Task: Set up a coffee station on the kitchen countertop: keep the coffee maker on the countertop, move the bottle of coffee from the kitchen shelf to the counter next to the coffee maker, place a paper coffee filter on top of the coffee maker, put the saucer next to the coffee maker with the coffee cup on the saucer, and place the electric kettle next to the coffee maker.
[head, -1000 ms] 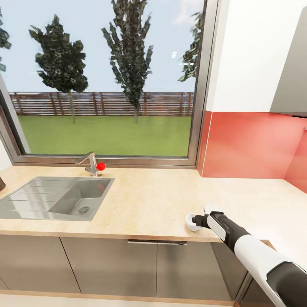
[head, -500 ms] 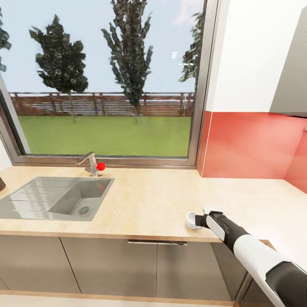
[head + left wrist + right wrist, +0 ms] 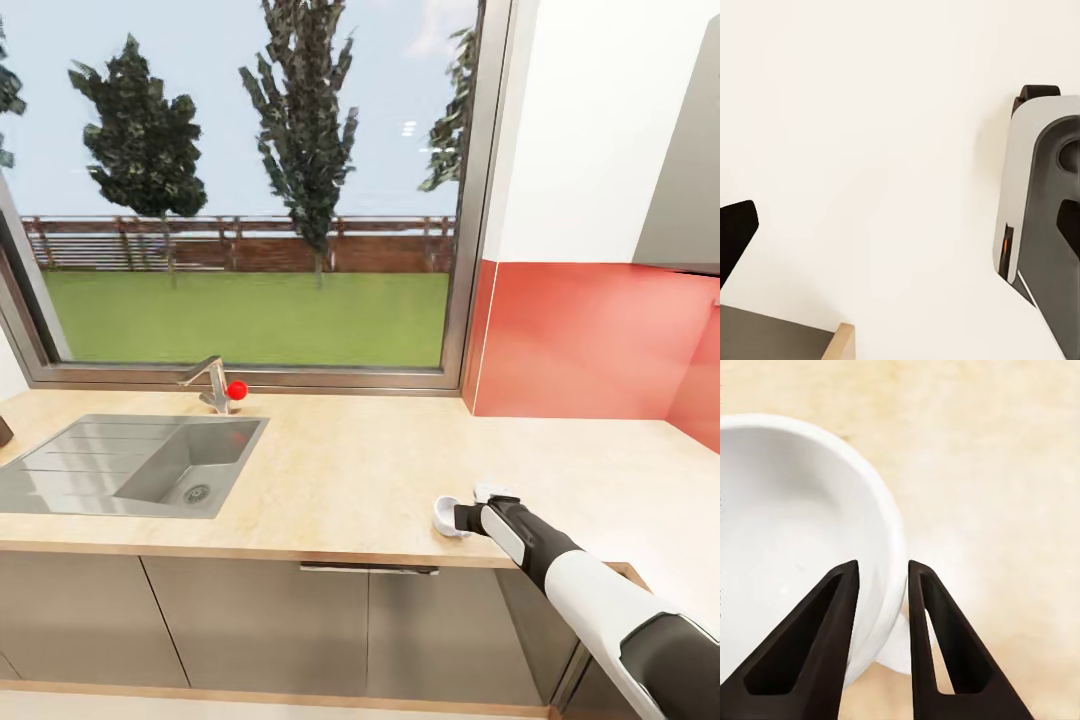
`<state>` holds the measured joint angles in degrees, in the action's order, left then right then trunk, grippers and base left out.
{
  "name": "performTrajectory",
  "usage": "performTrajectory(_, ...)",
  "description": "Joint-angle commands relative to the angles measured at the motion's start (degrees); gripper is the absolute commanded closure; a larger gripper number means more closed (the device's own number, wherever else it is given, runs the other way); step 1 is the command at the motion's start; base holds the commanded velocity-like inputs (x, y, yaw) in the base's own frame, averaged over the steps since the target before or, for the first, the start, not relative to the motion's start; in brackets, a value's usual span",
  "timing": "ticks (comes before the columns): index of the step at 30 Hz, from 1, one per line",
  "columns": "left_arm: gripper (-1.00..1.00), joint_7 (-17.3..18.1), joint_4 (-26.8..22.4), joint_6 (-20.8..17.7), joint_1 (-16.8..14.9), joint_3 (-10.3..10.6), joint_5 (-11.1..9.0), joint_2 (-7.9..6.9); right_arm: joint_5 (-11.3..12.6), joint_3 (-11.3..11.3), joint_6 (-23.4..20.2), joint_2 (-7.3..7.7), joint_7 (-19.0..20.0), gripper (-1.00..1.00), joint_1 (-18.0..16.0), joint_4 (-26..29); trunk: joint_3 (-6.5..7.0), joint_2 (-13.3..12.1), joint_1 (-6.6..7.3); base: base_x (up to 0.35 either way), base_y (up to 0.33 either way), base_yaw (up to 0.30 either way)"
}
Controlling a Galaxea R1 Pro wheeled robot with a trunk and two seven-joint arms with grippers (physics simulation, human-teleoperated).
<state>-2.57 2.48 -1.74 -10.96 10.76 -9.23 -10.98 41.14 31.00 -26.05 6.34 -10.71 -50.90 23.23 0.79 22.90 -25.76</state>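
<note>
While wrist-close, right claw (image 3: 881, 637) pinches coffee cup (image 3: 795, 532) rim.

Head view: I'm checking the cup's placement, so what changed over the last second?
The right gripper, shut on the rim of the coffee cup, shifted it slightly toward the window across the countertop; the grip stayed. The sink and camera stayed put.

Head camera high, facing the countertop (image 3: 360, 470) and window, right wrist camera close above that same countertop, left wrist camera facing pale floor
</note>
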Motion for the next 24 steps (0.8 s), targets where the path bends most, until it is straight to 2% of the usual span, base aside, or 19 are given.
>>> performTrajectory(1, -1.0, -0.07, 0.07, -0.11, -0.04, 0.49, -0.58, 0.02, 0.97, 0.48, -0.15, 0.07, -0.46, 1.0, 0.01, 0.17, -0.03, 0.03, -0.03, 0.0, 0.0, 0.0)
performTrajectory(10, -1.0, -0.07, 0.07, -0.11, -0.06, 0.49, -0.59, -0.01, 1.05, 0.55, -0.15, -0.04, -0.56, 1.0, 0.01, 0.66, -0.03, 0.03, -0.03, 0.0, 0.0, 0.0)
performTrajectory(15, -1.0, -0.02, 0.07, -0.11, -0.06, 0.49, -0.61, 0.02, 1.05, 1.35, -0.15, -1.11, -0.62, 1.0, 0.01, 1.45, -0.03, 0.03, -0.03, 0.0, 0.0, 0.0)
performTrajectory(19, -1.0, 0.01, 0.07, -0.11, -0.03, 0.49, -0.61, 0.03, 1.02, 1.97, -0.21, -1.63, -0.79, 1.0, 0.01, 4.9, -0.03, 0.03, -0.03, 0.0, 0.0, 0.0)
performTrajectory(20, -1.0, 0.02, 0.07, -0.11, -0.03, 0.49, -0.61, 0.06, 0.82, 2.05, -0.28, -1.66, -0.84, 1.0, 0.01, 7.19, -0.03, 0.03, -0.03, 0.0, 0.0, 0.0)
performTrajectory(24, -1.0, 0.02, 0.07, -0.08, -0.04, 0.49, -0.61, 0.08, -0.94, 2.12, -0.39, -1.61, -0.89, 1.0, 0.01, 13.2, -0.03, 0.03, -0.03, 0.0, 0.0, 0.0)
